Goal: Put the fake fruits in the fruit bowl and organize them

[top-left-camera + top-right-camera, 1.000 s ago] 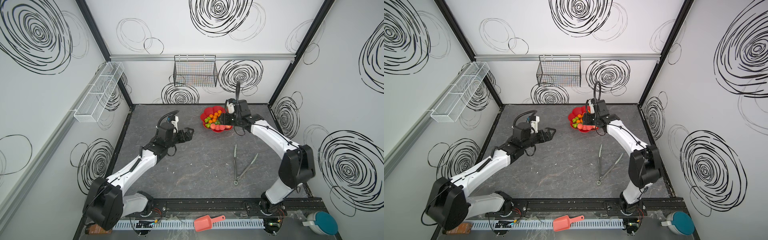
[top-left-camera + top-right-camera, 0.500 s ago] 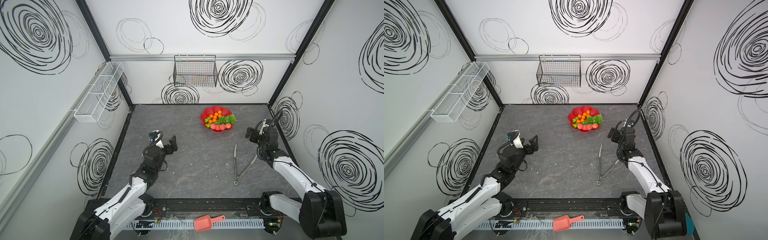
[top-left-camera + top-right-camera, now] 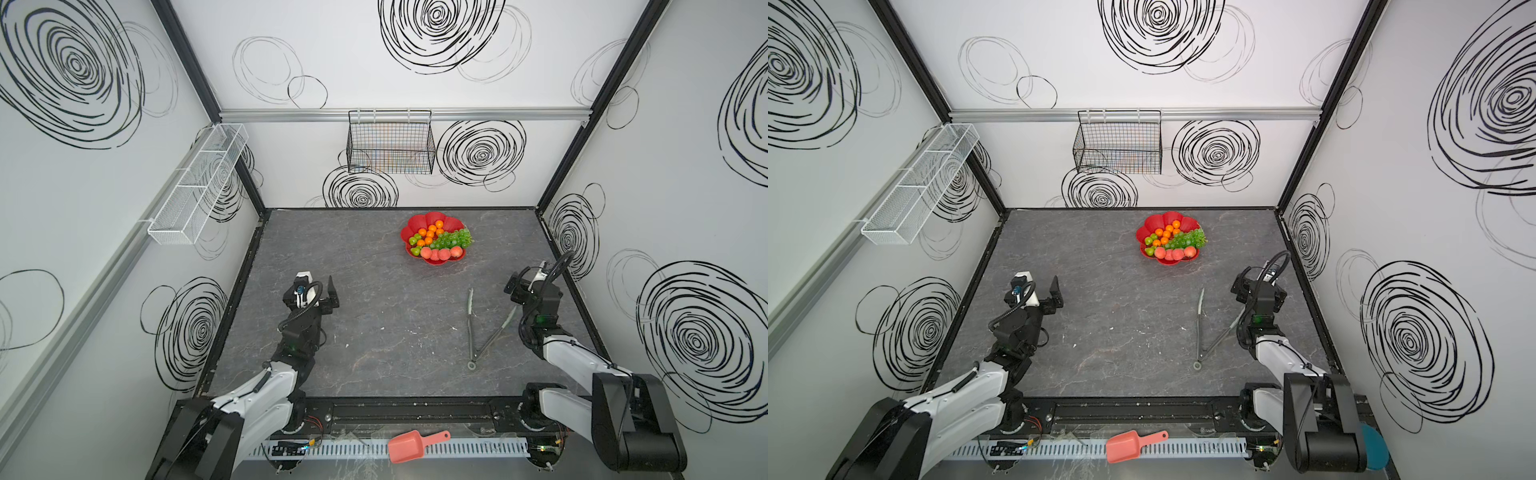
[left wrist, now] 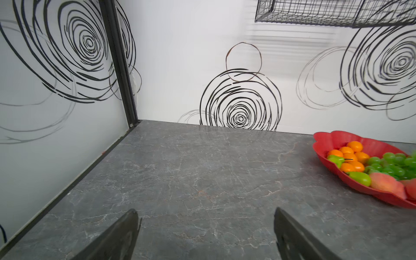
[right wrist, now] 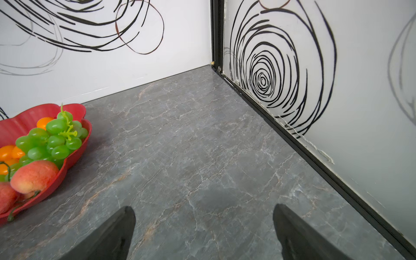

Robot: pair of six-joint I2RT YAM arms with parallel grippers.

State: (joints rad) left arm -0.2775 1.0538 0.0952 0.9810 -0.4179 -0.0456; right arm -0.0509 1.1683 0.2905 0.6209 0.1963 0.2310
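In both top views the fruit bowl [image 3: 432,217] sits near the back wall, and the fake fruits [image 3: 437,243] all lie inside it. I think they are light, hard and a bit slippery. The grapes [image 3: 455,239] look easiest to lift by the stem.

In the left wrist view the left gripper [image 4: 206,213] has its jaws spread wide and holds nothing. The bowl is well apart from them.

In the right wrist view the right gripper [image 5: 203,210] is wide and empty too, with the bowl at the left edge.
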